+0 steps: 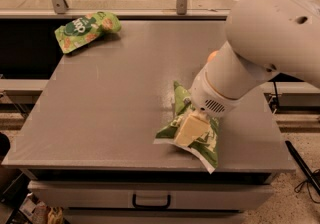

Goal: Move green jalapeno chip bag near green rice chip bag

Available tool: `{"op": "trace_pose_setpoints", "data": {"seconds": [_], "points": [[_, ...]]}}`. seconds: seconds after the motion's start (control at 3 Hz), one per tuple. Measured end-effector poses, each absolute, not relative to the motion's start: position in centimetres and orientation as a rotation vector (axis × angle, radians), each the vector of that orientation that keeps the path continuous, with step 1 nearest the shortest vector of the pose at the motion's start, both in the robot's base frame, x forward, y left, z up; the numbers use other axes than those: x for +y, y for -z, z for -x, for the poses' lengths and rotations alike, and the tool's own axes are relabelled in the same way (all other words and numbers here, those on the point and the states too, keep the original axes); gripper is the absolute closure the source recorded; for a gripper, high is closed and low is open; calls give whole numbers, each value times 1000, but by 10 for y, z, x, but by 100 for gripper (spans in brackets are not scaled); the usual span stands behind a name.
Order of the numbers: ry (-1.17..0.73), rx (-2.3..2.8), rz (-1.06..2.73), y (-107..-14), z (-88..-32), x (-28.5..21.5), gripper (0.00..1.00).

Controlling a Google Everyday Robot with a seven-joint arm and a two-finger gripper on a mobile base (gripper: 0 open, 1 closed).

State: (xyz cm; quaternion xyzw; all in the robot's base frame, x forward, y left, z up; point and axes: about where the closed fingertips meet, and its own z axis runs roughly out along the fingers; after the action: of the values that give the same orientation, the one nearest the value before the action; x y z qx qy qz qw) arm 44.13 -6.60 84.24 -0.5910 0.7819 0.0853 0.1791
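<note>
Near the front-right corner of the bench [115,108], gripper [191,129] is down on the green jalapeno chip bag [209,144]; can't tell if it's clamped on. Target green rice chip bag [86,29] sits at back-left corner, well apart. Step looks like grasp. Next: secure hold, lift, carry diagonally to back-left

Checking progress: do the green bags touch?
No, the green jalapeno chip bag lies under the gripper at the front; the green rice chip bag is far back-left.

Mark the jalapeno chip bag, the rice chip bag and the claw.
jalapeno chip bag [208,144]: camera view, green face just right of the claw.
rice chip bag [84,30]: camera view, middle of its printed front.
claw [189,130]: camera view, cream tip, down on the jalapeno chip bag.
</note>
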Motion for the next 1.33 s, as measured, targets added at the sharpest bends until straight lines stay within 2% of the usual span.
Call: {"op": "trace_pose_setpoints", "data": {"seconds": [0.67,1.0,1.33], "points": [[-235,2206,1674,-844,-440,-65,88],[-235,2206,1674,-844,-440,-65,100],[-177,2204,1678,-859,-448,-72,100]]}}
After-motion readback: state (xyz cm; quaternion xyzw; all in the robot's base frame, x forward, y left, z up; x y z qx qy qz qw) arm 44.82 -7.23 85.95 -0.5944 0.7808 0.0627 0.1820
